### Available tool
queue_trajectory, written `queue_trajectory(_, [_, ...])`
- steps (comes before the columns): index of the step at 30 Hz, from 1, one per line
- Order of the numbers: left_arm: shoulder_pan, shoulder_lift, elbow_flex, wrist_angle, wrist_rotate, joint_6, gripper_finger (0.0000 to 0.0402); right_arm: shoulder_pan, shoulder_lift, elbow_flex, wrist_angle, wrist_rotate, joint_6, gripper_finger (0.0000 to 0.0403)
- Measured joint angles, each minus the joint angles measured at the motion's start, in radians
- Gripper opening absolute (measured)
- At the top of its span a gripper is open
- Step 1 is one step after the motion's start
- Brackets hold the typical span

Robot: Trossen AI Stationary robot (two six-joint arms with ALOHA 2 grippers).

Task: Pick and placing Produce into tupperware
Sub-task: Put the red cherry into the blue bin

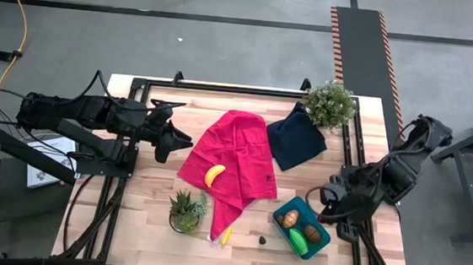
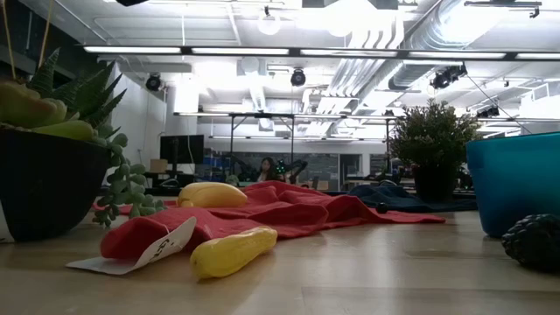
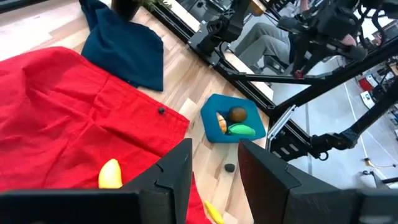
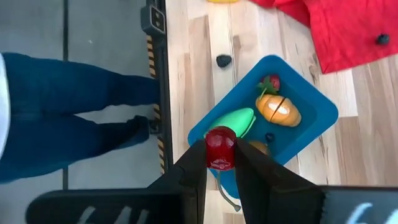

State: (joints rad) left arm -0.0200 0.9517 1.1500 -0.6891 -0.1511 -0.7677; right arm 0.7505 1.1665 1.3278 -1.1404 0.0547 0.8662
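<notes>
The teal tupperware [image 1: 301,227] stands at the table's near right and holds a green piece [image 4: 233,121], an orange piece [image 4: 278,110] and a brown piece [image 4: 259,147]. My right gripper [image 4: 221,155] hangs high above the tub's right side, shut on a small red piece [image 4: 221,140]. One yellow banana [image 1: 214,175] lies on the red cloth [image 1: 235,153]. A bumpy yellow piece lies at the cloth's near tip. My left gripper [image 1: 170,144] hovers open over the table's left side, with nothing between its fingers [image 3: 180,168]. My right gripper pinches the small round red piece's sides [image 4: 220,149] between its two fingertips. The fingers slant down from the table's right side. The piece is lifted clear above the tub, and a thin green stem [image 4: 225,190] curls out from it.
A navy cloth [image 1: 295,137] and a leafy potted plant [image 1: 330,103] are at the far right. A small succulent pot [image 1: 186,211] stands near the front. A small dark lump [image 1: 262,238] lies left of the tub. A person's legs [image 4: 62,118] stand beside the table.
</notes>
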Motion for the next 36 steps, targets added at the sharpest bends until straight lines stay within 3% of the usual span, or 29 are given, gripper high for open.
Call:
queue_trajectory(19, [0.000,0.000,0.001,-0.044,0.027,0.000,0.0117,0.122,0.226,-0.001,-0.027,0.138,0.054,0.0051])
queue_trajectory(36, [0.000,0.000,0.000,-0.045,0.031,0.000,0.0117,0.175,0.282,-0.002,-0.030,0.308,0.148,0.0051])
